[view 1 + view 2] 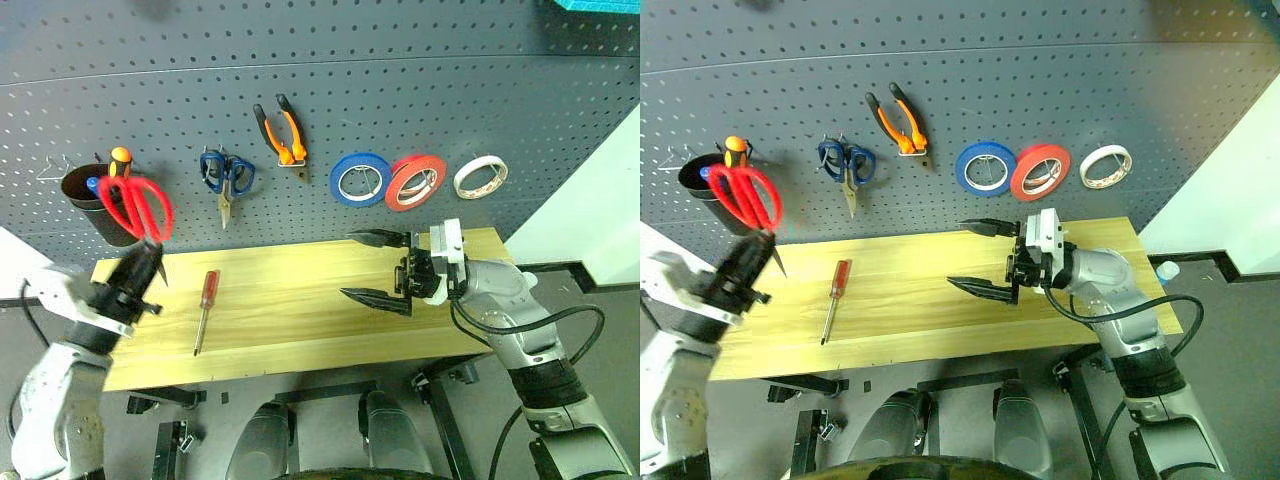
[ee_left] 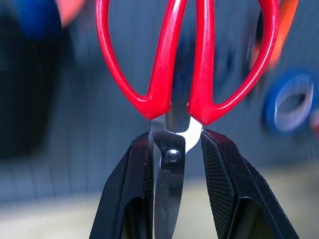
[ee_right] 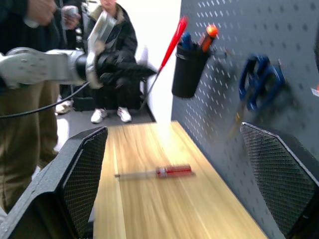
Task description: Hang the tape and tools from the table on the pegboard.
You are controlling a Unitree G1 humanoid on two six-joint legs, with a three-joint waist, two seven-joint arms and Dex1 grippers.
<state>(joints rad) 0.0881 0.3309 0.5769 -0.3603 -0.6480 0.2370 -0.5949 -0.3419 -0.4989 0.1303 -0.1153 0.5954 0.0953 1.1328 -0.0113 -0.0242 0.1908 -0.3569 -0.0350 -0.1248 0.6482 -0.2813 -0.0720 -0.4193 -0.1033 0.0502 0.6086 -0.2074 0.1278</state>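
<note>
Scissors with red handles stood upright in the closed left gripper, lifted before the pegboard at the left. A black cup hung there holding an orange-handled screwdriver. From the left wrist, both fingers clamped the blades. From the right wrist, the right gripper gaped empty, pointing left over the table where the red screwdriver lay.

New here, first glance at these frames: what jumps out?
The red-handled scissors, clamped at the blades in the left gripper and held handles-up in front of the pegboard near the black cup. Next, the right gripper over the table, jaws wide open and empty. A red-handled screwdriver lies on the wood, while pliers and three tape rolls already hang.
</note>
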